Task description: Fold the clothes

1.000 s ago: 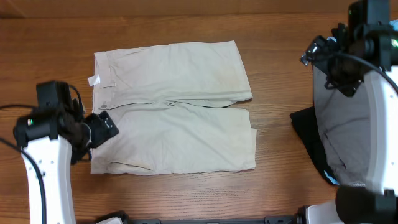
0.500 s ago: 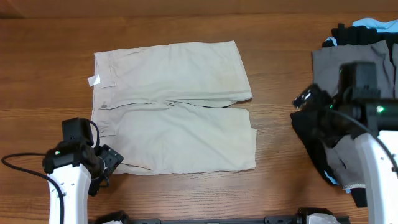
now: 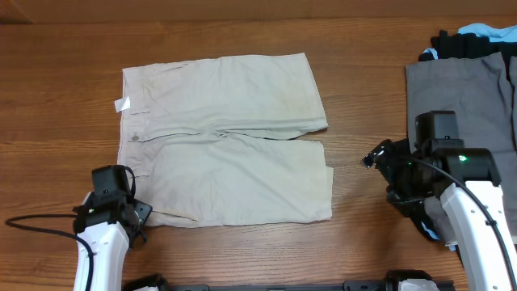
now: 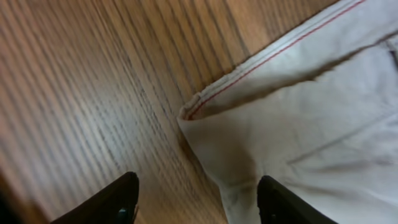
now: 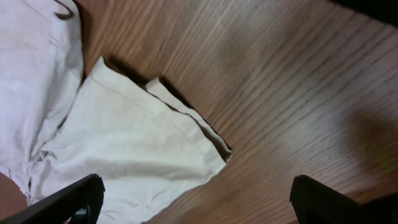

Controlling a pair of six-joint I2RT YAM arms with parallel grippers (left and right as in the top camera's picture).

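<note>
- Beige shorts (image 3: 222, 137) are laid out flat on the bench (image 3: 65, 73), left of centre, with the waistband to the left and both legs pointing right.
- A small white tag (image 3: 121, 104) is seen at the far end of the waistband.
- The near waistband corner, edged with red stitching, is framed in the left wrist view.
- The left end effector (image 4: 199, 205) is placed right at that corner with its fingers apart. One is over bare wood and the other at the cloth's edge, and nothing is clamped.
- The right end effector (image 5: 199, 205) is held over bare wood just right of the near leg's hem. Its fingers are spread wide and nothing is gripped.
- A grey garment (image 3: 468, 89) is spread at the bench's right edge, well apart from the shorts.
- Dark cloth (image 3: 448, 44) and a light blue piece (image 3: 489, 31) are spotted at its far end.
</note>
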